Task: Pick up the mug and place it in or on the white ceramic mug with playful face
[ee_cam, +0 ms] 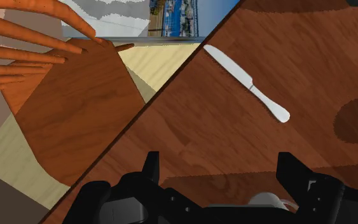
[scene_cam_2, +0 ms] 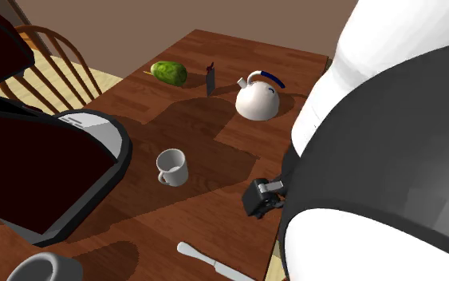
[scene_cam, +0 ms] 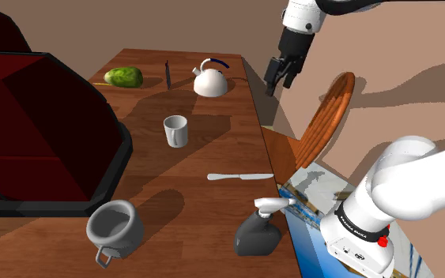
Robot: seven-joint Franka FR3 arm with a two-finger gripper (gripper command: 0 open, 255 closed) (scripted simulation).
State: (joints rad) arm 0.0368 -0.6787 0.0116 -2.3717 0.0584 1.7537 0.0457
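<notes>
A white mug [scene_cam: 175,130] [scene_cam_2: 171,168] stands upright near the middle of the wooden table [scene_cam: 213,205], its handle away from the kettle side. A grey mug [scene_cam: 114,229] [scene_cam_2: 43,267] stands at the table's near corner, at the shoulder view's lower left. My black gripper [scene_cam: 280,85] [scene_cam_2: 264,197] hangs high over the table's edge at the shoulder view's right, well away from both mugs. In the wrist view its fingers [ee_cam: 151,167] stand wide apart, and between them the gripper [ee_cam: 220,172] holds nothing; bare tabletop lies below.
A white kettle [scene_cam: 210,79], a green fruit [scene_cam: 123,77] and a thin dark upright object [scene_cam: 166,75] sit at the far end. A table knife [scene_cam: 240,177] [ee_cam: 247,83] and a grey spray bottle [scene_cam: 258,229] lie nearer. A large dark red-and-black object [scene_cam: 39,134] crowds one side; a wooden chair [scene_cam: 327,118] stands beside the table.
</notes>
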